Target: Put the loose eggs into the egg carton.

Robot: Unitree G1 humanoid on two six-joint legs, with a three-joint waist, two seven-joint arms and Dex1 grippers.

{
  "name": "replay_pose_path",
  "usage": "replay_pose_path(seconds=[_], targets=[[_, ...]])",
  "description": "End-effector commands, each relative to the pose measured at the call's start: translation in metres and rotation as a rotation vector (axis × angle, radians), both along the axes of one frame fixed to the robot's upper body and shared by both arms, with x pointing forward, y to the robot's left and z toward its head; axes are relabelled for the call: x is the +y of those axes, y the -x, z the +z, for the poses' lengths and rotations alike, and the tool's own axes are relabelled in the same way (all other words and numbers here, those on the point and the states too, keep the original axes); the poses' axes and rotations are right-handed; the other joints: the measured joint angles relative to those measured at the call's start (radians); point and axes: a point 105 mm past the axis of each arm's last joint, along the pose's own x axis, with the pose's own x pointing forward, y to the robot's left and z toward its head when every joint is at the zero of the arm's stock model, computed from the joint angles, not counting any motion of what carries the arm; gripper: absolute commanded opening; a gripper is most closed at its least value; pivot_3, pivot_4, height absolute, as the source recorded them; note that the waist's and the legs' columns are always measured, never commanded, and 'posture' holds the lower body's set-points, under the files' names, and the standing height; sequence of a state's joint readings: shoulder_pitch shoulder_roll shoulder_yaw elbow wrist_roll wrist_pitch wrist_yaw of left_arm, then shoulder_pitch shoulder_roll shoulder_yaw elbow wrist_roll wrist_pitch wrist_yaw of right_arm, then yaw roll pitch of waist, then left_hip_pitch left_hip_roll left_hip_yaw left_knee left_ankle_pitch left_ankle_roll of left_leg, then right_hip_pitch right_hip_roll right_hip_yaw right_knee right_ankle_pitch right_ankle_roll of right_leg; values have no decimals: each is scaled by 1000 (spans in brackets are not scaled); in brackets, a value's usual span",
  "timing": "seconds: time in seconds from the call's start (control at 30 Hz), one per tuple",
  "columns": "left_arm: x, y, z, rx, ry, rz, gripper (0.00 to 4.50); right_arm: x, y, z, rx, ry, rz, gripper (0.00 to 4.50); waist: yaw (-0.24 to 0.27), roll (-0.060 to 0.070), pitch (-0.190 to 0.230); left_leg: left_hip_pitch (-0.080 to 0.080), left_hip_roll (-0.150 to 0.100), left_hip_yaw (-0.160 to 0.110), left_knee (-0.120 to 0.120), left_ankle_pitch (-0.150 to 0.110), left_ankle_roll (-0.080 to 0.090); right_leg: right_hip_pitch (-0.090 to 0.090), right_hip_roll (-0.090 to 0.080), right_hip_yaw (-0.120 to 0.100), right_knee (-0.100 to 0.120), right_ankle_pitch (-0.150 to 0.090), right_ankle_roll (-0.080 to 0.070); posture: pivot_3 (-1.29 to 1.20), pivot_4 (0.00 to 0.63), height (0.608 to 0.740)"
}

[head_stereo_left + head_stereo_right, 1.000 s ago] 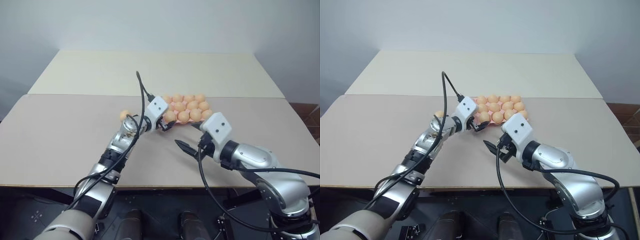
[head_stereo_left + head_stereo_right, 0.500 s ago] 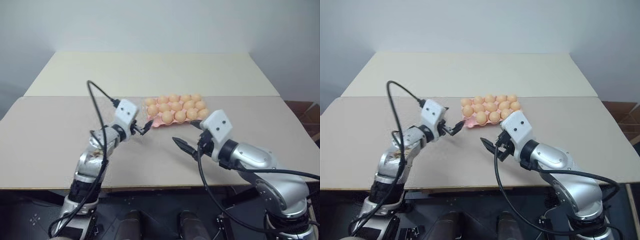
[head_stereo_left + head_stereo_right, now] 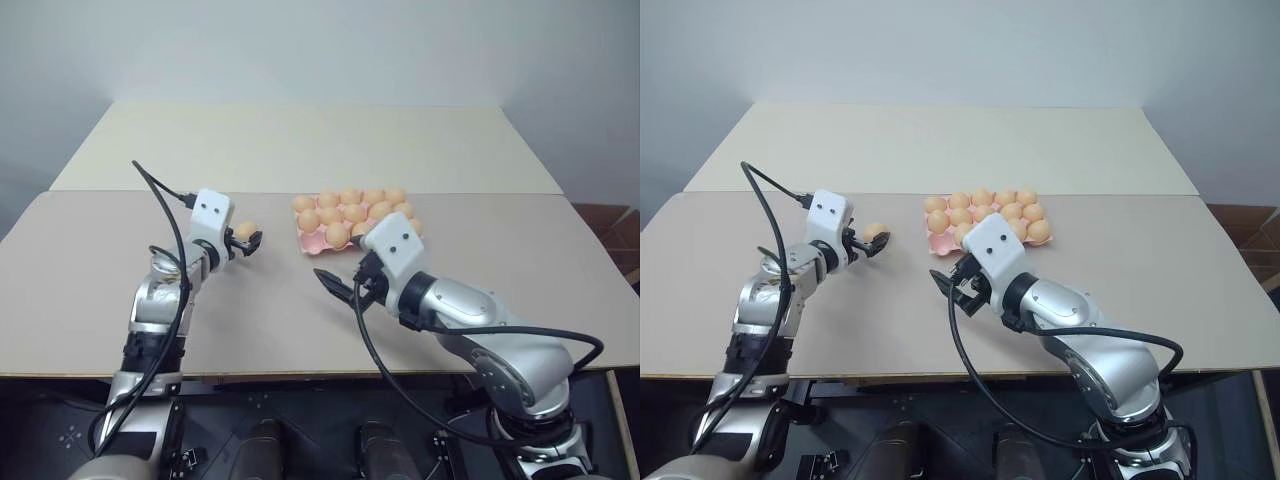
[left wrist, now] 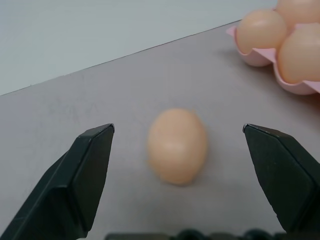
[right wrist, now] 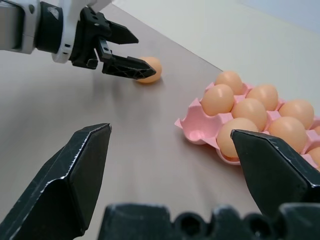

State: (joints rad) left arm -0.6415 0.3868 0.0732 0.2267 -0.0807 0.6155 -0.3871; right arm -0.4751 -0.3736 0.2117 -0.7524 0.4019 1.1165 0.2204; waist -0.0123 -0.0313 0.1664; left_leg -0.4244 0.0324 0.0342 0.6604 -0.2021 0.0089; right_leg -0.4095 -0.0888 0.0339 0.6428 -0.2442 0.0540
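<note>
One loose egg (image 3: pixel 244 229) lies on the grey table, left of the egg carton (image 3: pixel 309 243). The carton is a pink moulded tray holding several pale orange eggs. My left gripper (image 3: pixel 251 244) is open and low over the table, right at the loose egg. In the left wrist view the egg (image 4: pixel 177 146) rests on the table between and just beyond the two spread fingers, untouched. My right gripper (image 3: pixel 335 286) hangs open and empty above the table, in front of the carton's near left corner.
The grey table (image 3: pixel 90 290) has bare room on its left and along the front edge. A cream table (image 3: pixel 300 140) adjoins it behind the carton. Black cables loop from both wrists.
My left gripper has swung left, away from the carton, and now stands at the loose egg. The right gripper has shifted a little left toward the carton's near corner.
</note>
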Motion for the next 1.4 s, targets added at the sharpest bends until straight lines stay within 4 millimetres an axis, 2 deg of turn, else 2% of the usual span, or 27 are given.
replay_pose_path(seconds=[0.03, 0.07, 0.17, 0.33, 0.37, 0.43, 0.57, 0.63, 0.7, 1.03, 1.23, 1.3, 1.4], targets=[[-6, -12, 3, -19, -5, -18, 4487, 3, 0, 12, -46, -11, 1, 4500, 0, 0, 0, 0, 0, 0, 0, 0, 0, 0, 0, 0, 0, 0, 0, 0, 150, 740], [-9, -13, 0, -13, -18, -28, 4487, 4, -1, 12, -49, -11, 1, 4500, 0, 0, 0, -1, 0, 0, 0, 0, 0, 0, 0, 0, 0, 0, 0, 0, 150, 740], [-16, -15, -5, -9, -31, -52, 3508, 4, -2, 15, -62, -14, -3, 4500, 0, 0, 0, -1, 0, 0, 0, 0, 0, 0, 0, 0, -1, 0, 0, 0, 150, 740], [-19, -9, 0, -32, -26, -68, 1925, 1, -2, 16, -67, -16, -15, 4500, 0, 0, 0, -5, 0, 0, 0, 0, 0, -5, 0, 0, 1, 0, 0, 0, 150, 740], [-18, -7, 2, -45, -30, -68, 1707, -1, -2, 16, -68, -15, -17, 4500, -1, 0, 0, -6, 0, 0, 0, 0, 0, -7, 0, 0, 2, 0, 0, 0, 150, 740], [-23, 1, 10, -83, -37, -89, 1555, -5, 0, 15, -66, -11, -21, 4500, -3, 0, 0, -8, 0, 1, 0, 0, 0, -10, -1, 2, 4, 0, 0, 0, 150, 740], [-61, 28, 31, -163, -74, -273, 1516, -25, 9, 4, -24, 30, -24, 4500, 3, 0, 0, -12, 0, 1, 0, 0, 0, -13, -1, 1, 4, 0, 0, 0, 150, 740], [-78, 39, 33, -165, -83, -364, 1515, -35, 13, -3, 5, 51, -27, 4500, 7, 0, 0, -12, -1, 1, 0, 0, 0, -12, -2, 0, 3, 0, 0, 0, 150, 740], [-86, 42, 34, -167, -81, -391, 1501, -40, 16, -6, 20, 64, -30, 4500, 7, 0, 0, -12, -1, 1, 1, 0, 0, -11, -2, 0, 3, 0, 0, 0, 150, 740], [-119, 20, 21, -160, -120, -477, 1489, -45, 17, -8, 32, 70, -62, 4500, -1, 0, 0, -9, 0, 0, 1, 0, 0, -11, 1, 1, 4, 1, -1, 0, 150, 740], [-123, 14, 17, -169, -151, -485, 1488, -45, 18, -9, 30, 72, -65, 4500, -1, 0, 0, -10, 0, 0, 1, 0, 0, -12, 1, 1, 3, 1, -1, 0, 150, 740], [-121, 14, 18, -169, -143, -473, 2211, -46, 18, -9, 30, 72, -71, 4500, -1, 0, 0, -10, 0, 0, 1, 0, 0, -12, 1, 1, 3, 1, -1, 0, 150, 740], [-117, 18, 17, -169, -150, -474, 3064, -47, 18, -9, 30, 73, -75, 4500, -1, 0, 0, -10, 0, 0, 1, 0, 0, -11, 0, 1, 3, 1, -1, 0, 150, 740]])
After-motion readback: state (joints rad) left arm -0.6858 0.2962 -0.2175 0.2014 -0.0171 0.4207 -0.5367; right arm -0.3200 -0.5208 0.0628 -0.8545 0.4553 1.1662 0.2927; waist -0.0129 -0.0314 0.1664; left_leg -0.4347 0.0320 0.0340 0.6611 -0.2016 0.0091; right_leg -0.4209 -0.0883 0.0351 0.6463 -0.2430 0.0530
